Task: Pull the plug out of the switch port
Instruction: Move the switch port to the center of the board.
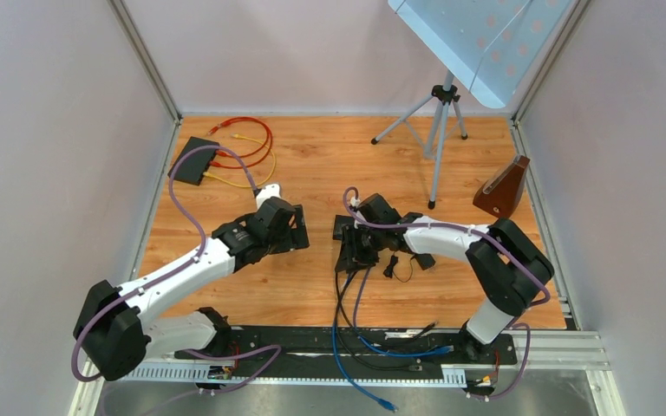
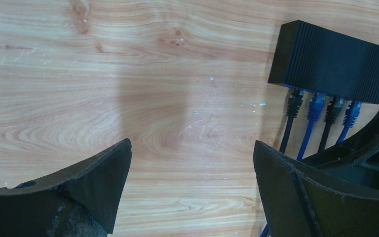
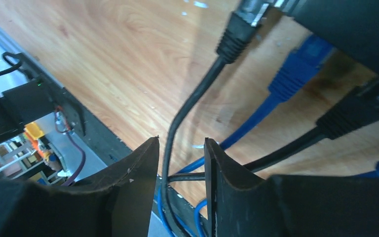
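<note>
The black switch (image 2: 333,61) lies on the wooden table with several plugs in its near face. In the right wrist view the leftmost black plug (image 3: 239,29) sits in the switch (image 3: 355,24), beside a blue plug (image 3: 296,74) and another black plug (image 3: 348,116). My right gripper (image 3: 181,143) straddles the black cable (image 3: 197,94) that hangs from the leftmost plug. Its jaws stand narrowly apart, with a gap showing beside the cable. My left gripper (image 2: 192,145) is wide open over bare wood, left of the switch. From above, the right gripper (image 1: 357,257) covers the switch (image 1: 343,229).
Black and blue cables (image 1: 347,347) trail from the switch toward the near rail. A second black box (image 1: 195,161) with red and yellow cables lies at the back left. A tripod (image 1: 438,130) and a brown wedge-shaped object (image 1: 503,187) stand at the back right.
</note>
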`<state>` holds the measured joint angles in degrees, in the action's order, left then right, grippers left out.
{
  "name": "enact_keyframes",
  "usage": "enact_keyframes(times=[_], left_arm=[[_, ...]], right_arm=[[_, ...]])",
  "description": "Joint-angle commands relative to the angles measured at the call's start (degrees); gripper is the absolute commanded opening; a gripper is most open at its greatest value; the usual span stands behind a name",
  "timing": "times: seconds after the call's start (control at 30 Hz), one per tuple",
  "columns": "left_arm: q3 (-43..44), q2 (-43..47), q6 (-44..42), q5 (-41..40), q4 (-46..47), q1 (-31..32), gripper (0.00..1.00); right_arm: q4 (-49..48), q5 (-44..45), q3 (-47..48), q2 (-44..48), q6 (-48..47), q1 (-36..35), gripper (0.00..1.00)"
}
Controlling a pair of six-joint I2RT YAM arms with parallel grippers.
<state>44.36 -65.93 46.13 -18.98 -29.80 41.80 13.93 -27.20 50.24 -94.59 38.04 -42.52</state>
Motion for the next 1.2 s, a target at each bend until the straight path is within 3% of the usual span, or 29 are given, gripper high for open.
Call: enact_keyframes(times=[0.0,0.17,0.5,0.7,0.87,1.0,1.17], left_arm=[[-0.9,1.9,2.4,-1.8,1.2,-0.8,1.0],[-0.8,1.4,1.8,-1.8,1.5,-1.1,1.0],[1.5,-4.5,-3.2,2.9,4.2,-1.2,1.0],[8.2,-11.8,-11.7,5.1,4.3,-1.9,1.0],[17.2,-21.3,-17.3,9.7,5.4,-3.2,1.0],[23.2,-29.7,-20.4,15.4,8.9,-3.9,1.0],[29.7,-39.4,-21.9,21.2,9.9,-5.4,0.96]], right_arm=[[3.4,4.5,0.6,0.7,-2.4,0.1,0.37],[4.1,4.6,-4.4,5.6,-5.3,0.1,0.38],[5.2,2.3,-3.2,2.8,-7.3,0.1,0.44],[7.3,15.7,-0.6,12.5,-2.5,1.7,0.62],[7.4,23.7,-2.4,16.2,2.4,8.4,0.56],[6.6,17.3,-2.6,14.3,4.5,18.1,0.53],[3.0,12.0,-0.4,9.3,3.5,22.6,0.54]])
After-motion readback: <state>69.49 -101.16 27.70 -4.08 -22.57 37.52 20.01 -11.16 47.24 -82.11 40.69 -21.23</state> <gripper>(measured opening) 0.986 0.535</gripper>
